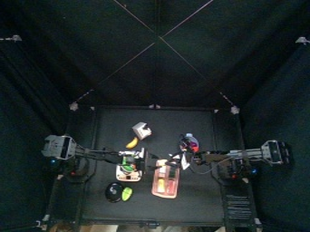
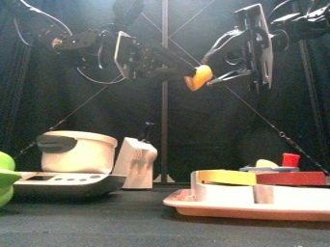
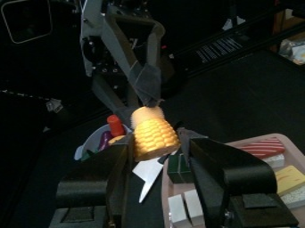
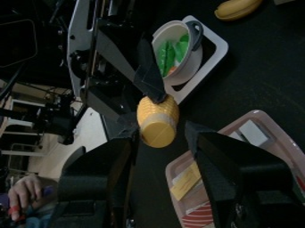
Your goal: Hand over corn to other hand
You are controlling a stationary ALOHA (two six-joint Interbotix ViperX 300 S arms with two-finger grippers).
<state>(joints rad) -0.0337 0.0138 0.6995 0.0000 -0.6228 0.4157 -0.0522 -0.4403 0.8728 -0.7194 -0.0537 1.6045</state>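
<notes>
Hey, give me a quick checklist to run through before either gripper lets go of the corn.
1. corn held in the air, well above the table: ok.
2. left gripper closed on one end of the corn: ok.
3. right gripper closed on the other end: no, still open.
4. Receiving grip firm enough to carry the corn alone: cannot tell.
5. What lies directly beneath the corn if it drops: cannot tell.
</notes>
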